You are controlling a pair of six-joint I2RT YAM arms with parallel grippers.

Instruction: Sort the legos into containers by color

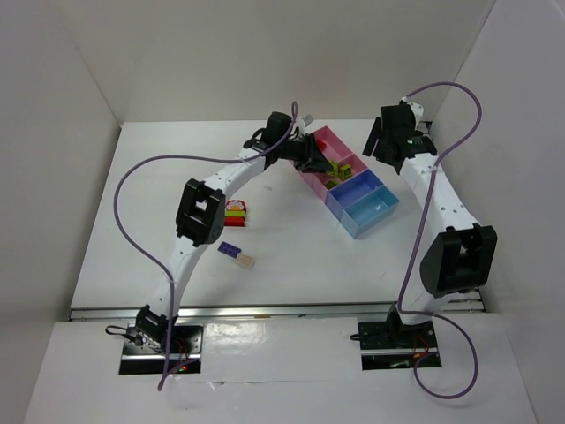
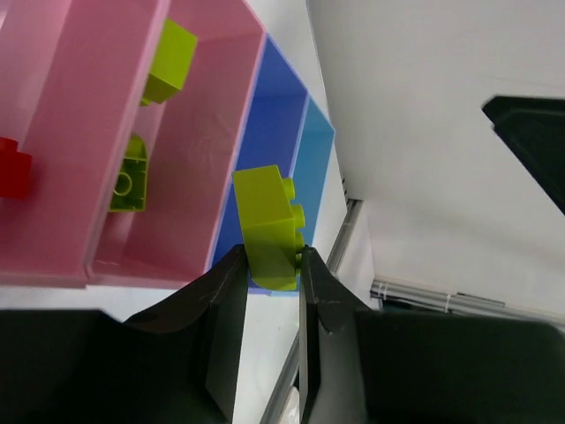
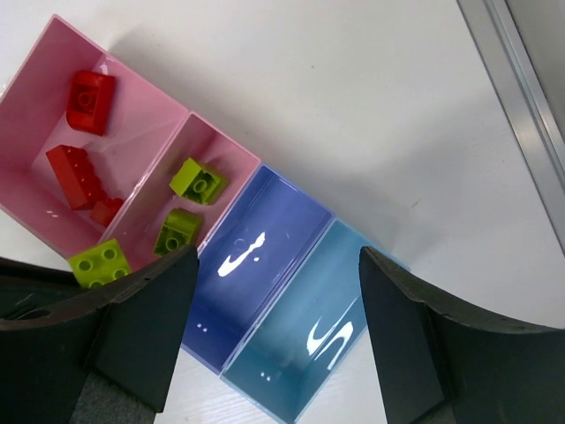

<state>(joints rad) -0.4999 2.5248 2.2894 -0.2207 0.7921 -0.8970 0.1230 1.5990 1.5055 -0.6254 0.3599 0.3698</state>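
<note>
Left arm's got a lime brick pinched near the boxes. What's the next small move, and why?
Probably centre the left gripper over the second pink box before releasing. It is shut on a lime brick, and that box already holds two lime bricks, while the first box holds red bricks.

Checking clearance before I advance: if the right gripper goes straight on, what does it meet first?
The right gripper probably meets the blue box, near its wall shared with the light-blue box; depth is unclear.
</note>
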